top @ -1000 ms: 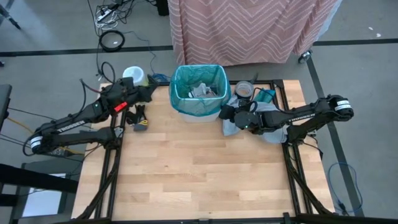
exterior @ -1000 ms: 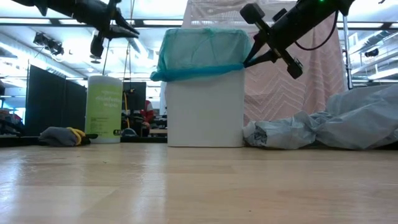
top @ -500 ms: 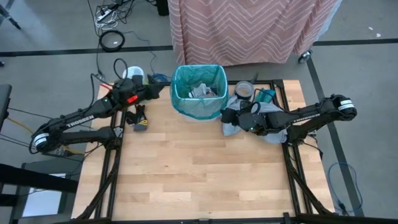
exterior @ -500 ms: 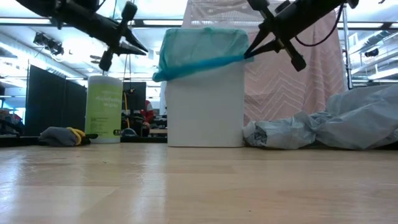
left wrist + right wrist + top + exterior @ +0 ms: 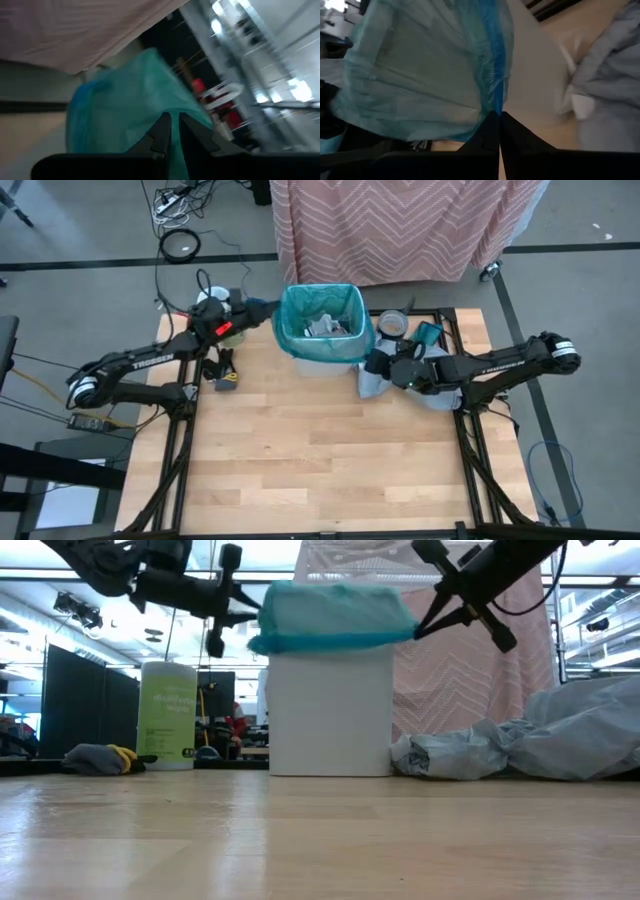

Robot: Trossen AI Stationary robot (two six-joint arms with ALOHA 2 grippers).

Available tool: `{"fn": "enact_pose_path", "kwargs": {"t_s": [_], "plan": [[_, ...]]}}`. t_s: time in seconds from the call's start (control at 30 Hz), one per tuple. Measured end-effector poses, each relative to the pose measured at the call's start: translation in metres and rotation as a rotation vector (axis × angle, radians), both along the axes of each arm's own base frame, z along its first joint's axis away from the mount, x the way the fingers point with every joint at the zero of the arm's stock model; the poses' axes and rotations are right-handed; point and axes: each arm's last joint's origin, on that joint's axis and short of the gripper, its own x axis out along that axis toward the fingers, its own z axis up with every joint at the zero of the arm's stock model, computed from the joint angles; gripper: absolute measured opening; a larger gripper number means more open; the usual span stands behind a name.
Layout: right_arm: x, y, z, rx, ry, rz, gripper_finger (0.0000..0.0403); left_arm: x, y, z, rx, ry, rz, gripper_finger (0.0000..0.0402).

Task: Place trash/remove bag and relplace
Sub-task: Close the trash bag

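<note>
At the bin [image 5: 325,365], right hand [image 5: 499,113] pinches the bag [image 5: 320,330] hem; left hand [image 5: 170,120], nearly closed, nears its opposite edge.

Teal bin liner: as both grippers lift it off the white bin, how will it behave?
The liner is thin and translucent, so likely floppy, stretching where the right gripper pinches its hem. The trash inside should make it sag. The white bin looks light and might tip.

Teal bag [image 5: 320,320] lining bin, trash [image 5: 322,326] inside
</note>
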Motion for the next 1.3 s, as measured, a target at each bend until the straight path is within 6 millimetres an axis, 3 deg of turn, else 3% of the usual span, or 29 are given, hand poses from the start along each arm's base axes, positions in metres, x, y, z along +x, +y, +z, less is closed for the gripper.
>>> {"fn": "enact_pose_path", "kwargs": {"t_s": [0.2, 0.37, 0.5, 0.87, 1.13, 1.3], "plan": [[-0.008, -0.005, 0.004, -0.005, 0.01, -0.016, 0.0, 0.001, 0.002, -0.002, -0.008, -0.005, 0.005, 0.0047], [-0.01, -0.009, 0.007, -0.024, 0.015, -0.02, 0.0, -0.002, 0.007, -0.014, -0.074, 0.104, 0.047, 0.0047], [-0.011, -0.012, 0.007, -0.027, 0.022, -0.029, 0.0, 0.001, 0.012, -0.018, -0.148, 0.054, 0.049, 0.0047], [-0.011, -0.016, 0.007, -0.041, 0.037, -0.039, 0.0, 0.034, -0.003, -0.023, -0.198, -0.086, -0.299, 0.0047], [-0.012, -0.016, 0.008, -0.044, 0.037, -0.035, 0.0, 0.044, -0.022, -0.022, -0.328, -0.122, -0.451, 0.0047], [-0.014, -0.016, 0.009, -0.043, 0.04, -0.033, 0.0, 0.044, -0.028, -0.011, -0.318, -0.201, -0.577, 0.0047]]}}
